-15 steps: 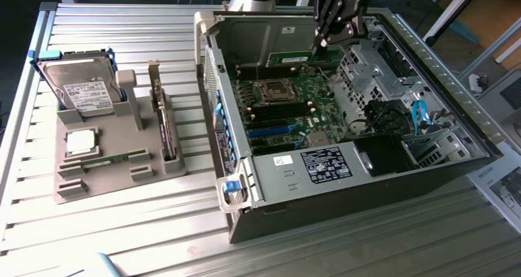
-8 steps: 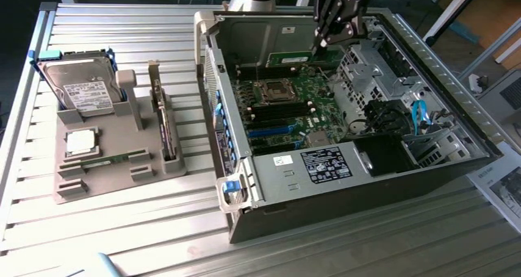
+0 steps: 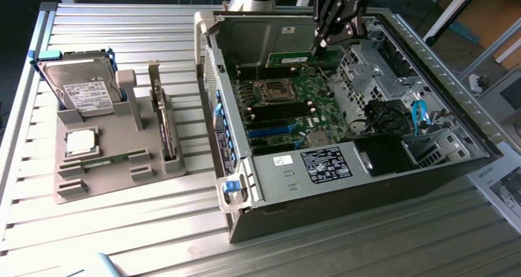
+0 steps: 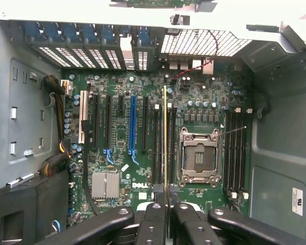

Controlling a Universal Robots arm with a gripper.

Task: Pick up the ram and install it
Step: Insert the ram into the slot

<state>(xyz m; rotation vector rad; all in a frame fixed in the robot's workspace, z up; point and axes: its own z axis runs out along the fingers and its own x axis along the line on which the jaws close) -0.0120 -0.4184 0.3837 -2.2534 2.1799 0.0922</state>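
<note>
One ram (image 3: 290,58) is clenched in my hand (image 4: 166,212), held edge-down above the motherboard (image 3: 321,88) in the upper middle of the exterior view. Misaligned with the memory slots (image 4: 156,143), it could jam or crack under pressure, I reckon.

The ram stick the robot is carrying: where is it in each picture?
Exterior view: the ram hangs under the gripper, just above the processor socket in the picture.
Wrist view: edge-on, a thin line held in the gripper, beside that socket.
Shared landmark: the processor socket.
</note>
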